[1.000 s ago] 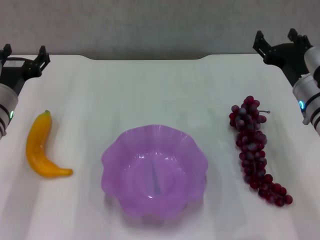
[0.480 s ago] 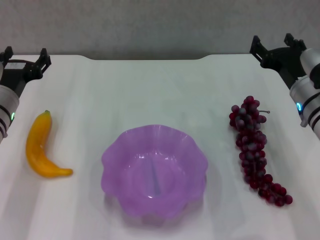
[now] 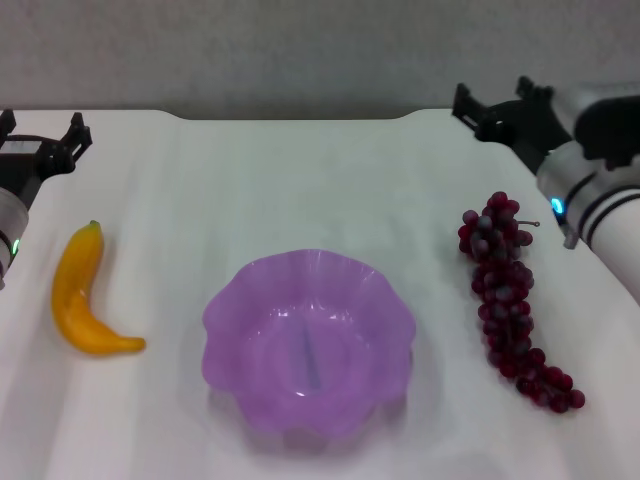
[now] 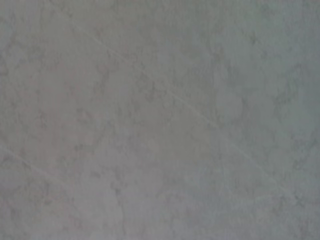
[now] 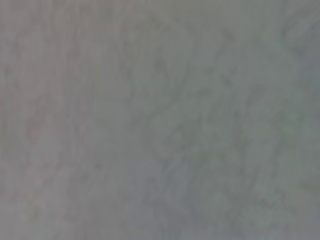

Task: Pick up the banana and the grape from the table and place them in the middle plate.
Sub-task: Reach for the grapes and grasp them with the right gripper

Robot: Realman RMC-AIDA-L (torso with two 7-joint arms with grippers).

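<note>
In the head view a yellow banana [image 3: 82,298] lies on the white table [image 3: 320,190] at the left. A long bunch of dark red grapes [image 3: 508,298] lies at the right. Between them stands the lilac plate [image 3: 309,340] with a wavy rim, holding nothing. My right gripper [image 3: 494,106] hovers open at the far right, beyond the top of the grape bunch. At the far left edge, beyond the banana, my left gripper [image 3: 42,130] is open and holds nothing. Both wrist views show only a plain grey surface.
The table's notched far edge [image 3: 300,115] runs across the back.
My right gripper has swung leftward and inward along the far edge, closer to the top of the grapes. The left gripper has shifted slightly left. Banana, grapes and plate have not moved.
</note>
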